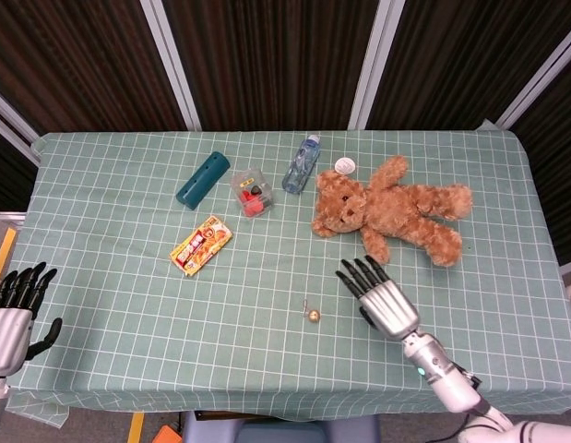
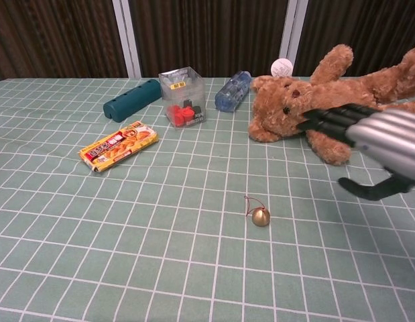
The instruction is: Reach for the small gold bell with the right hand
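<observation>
gold bell (image 2: 261, 217) beside empty right hand (image 1: 385, 302)

I see a table (image 1: 110, 221) covered edge to edge by a pale green cloth (image 1: 506, 185) printed with a white grid — it hangs over the near edge, with a loose corner at the lower left. Behind the table, dark ribbed panels (image 1: 267, 55) fill the back, split by pale metal posts (image 1: 373, 60) that slant outward in my head view and stand upright in the chest view. Grey floor (image 1: 4, 231) shows past the left edge, crossed by a yellow strip (image 1: 1, 251). The light is even and soft — shadows are faint.
</observation>
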You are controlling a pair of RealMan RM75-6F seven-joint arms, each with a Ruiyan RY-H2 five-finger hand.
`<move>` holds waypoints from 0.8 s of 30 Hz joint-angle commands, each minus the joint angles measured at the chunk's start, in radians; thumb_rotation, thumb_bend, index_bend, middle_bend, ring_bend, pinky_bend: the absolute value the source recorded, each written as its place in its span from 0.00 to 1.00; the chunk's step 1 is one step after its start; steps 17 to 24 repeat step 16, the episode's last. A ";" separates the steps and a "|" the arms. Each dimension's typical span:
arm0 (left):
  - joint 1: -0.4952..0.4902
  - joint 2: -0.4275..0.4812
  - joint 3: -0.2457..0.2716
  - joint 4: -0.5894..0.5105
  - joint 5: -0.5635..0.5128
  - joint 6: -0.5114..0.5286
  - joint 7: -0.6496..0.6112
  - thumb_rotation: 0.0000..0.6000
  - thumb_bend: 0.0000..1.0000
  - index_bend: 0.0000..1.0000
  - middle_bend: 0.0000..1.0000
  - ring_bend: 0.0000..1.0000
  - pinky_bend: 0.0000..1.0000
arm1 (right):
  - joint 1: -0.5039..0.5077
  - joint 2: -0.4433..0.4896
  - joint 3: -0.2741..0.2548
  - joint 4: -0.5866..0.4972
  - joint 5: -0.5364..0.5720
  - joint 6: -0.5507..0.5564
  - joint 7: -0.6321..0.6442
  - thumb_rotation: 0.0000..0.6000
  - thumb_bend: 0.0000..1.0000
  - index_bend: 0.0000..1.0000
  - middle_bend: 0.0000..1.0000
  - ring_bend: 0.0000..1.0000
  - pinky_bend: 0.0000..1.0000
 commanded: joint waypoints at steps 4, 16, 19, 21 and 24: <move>0.002 -0.026 0.005 0.019 0.037 0.025 0.024 1.00 0.41 0.00 0.00 0.00 0.03 | -0.284 0.164 -0.069 0.009 0.031 0.322 0.181 1.00 0.43 0.00 0.00 0.00 0.00; 0.002 -0.044 0.011 0.014 0.051 0.029 0.073 1.00 0.41 0.00 0.00 0.00 0.03 | -0.347 0.222 -0.039 0.027 -0.009 0.365 0.301 1.00 0.43 0.00 0.00 0.00 0.00; 0.002 -0.044 0.011 0.014 0.051 0.029 0.073 1.00 0.41 0.00 0.00 0.00 0.03 | -0.347 0.222 -0.039 0.027 -0.009 0.365 0.301 1.00 0.43 0.00 0.00 0.00 0.00; 0.002 -0.044 0.011 0.014 0.051 0.029 0.073 1.00 0.41 0.00 0.00 0.00 0.03 | -0.347 0.222 -0.039 0.027 -0.009 0.365 0.301 1.00 0.43 0.00 0.00 0.00 0.00; 0.002 -0.044 0.011 0.014 0.051 0.029 0.073 1.00 0.41 0.00 0.00 0.00 0.03 | -0.347 0.222 -0.039 0.027 -0.009 0.365 0.301 1.00 0.43 0.00 0.00 0.00 0.00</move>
